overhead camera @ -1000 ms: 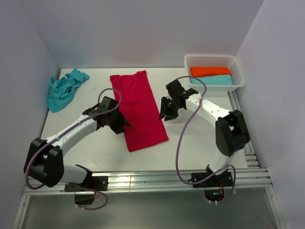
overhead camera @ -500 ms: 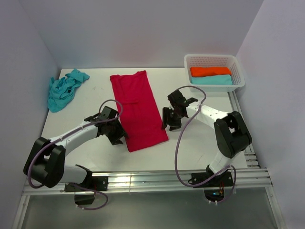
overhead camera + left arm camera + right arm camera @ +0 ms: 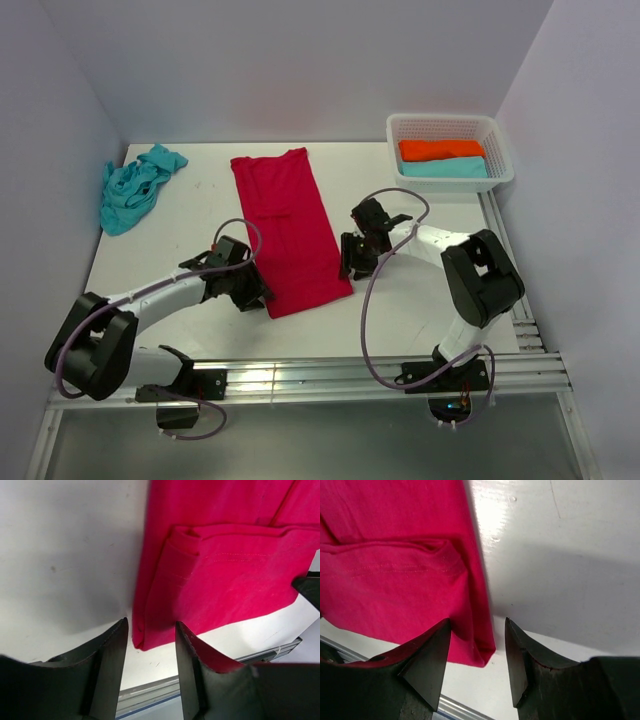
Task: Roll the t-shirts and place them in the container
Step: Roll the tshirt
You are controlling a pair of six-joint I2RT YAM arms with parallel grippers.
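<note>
Rolling of the red t-shirt (image 3: pixel 290 220) has not started yet. It lies flat in the middle of the white bench (image 3: pixel 170 240), folded into a long strip that runs from far to near. The step now is to take hold of its near end.

The left claw (image 3: pixel 150 626) is partly open and low over the near left corner of the shirt, and that corner sits between its two fingers. The right claw (image 3: pixel 477 624) is partly open too, with the near right corner between its fingers. Neither claw holds anything.

I think the next move is for both claws to go down a little and close on the two corners. Then they can lift the near edge and turn it over toward the far side, so a roll begins. They should move together, or the roll may go crooked. The cloth is soft and has layers, so a claw might pinch only the top one.

One second ago both claws were farther off, beside the middle of the shirt. They have come nearer along its two sides. The shirt has not moved. The crumpled turquoise t-shirt (image 3: pixel 135 190) at the far left has stayed put too.
</note>
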